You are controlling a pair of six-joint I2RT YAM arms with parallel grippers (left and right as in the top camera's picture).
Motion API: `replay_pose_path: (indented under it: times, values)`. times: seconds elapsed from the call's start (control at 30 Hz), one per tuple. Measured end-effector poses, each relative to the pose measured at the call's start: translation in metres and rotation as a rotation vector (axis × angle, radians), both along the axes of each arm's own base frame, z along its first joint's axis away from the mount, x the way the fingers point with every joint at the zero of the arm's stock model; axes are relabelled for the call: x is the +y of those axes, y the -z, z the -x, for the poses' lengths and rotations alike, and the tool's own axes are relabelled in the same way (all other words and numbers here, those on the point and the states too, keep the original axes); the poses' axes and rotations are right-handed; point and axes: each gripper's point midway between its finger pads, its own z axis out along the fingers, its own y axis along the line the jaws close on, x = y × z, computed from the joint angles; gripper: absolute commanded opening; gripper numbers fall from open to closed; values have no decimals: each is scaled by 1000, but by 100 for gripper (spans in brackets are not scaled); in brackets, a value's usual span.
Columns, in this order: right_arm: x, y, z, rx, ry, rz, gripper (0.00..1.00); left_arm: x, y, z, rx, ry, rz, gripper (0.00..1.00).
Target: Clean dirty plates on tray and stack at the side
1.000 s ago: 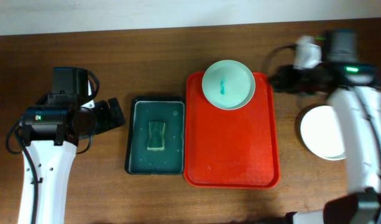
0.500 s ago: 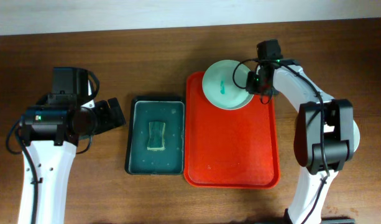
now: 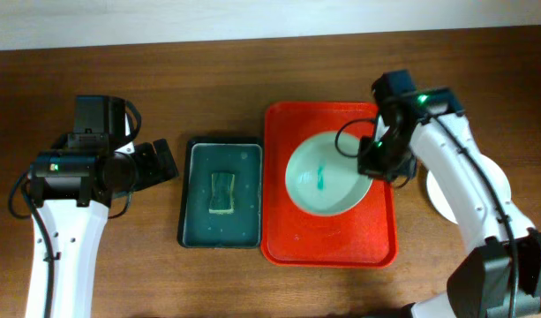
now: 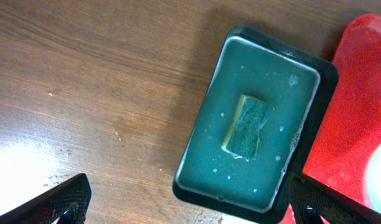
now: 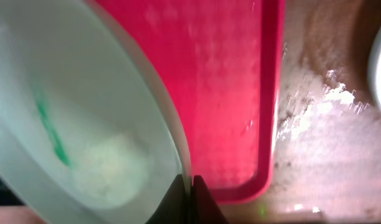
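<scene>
Red rectangular plastic tray has 1 round mint-green plate, teal-smeared, over it, rim clamped in the right tool. Small dark green tray holds 1 sponge. Left tool stands with fingers apart above the brown wooden counter; 1 white plate lies beside the red tray.

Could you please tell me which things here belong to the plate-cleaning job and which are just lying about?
In the job: mint green plate, gripped by the right gripper; red tray; white plate aside.
Idle for now: sponge, dark green tray, left gripper, open.
</scene>
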Motion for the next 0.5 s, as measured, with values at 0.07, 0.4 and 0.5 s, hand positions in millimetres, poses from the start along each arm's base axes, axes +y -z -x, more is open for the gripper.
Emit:
replay_pose_path:
  times: [0.07,0.4,0.5]
  values:
    - [14,34,27,60,4,10,4,0,0,0,0,0,0,99]
    - [31,99,50,18,158,-56,43,0,0,0,-2,0,0,99]
    - [18,82,51,0,92,-63,45,0,0,0,-2,0,0,99]
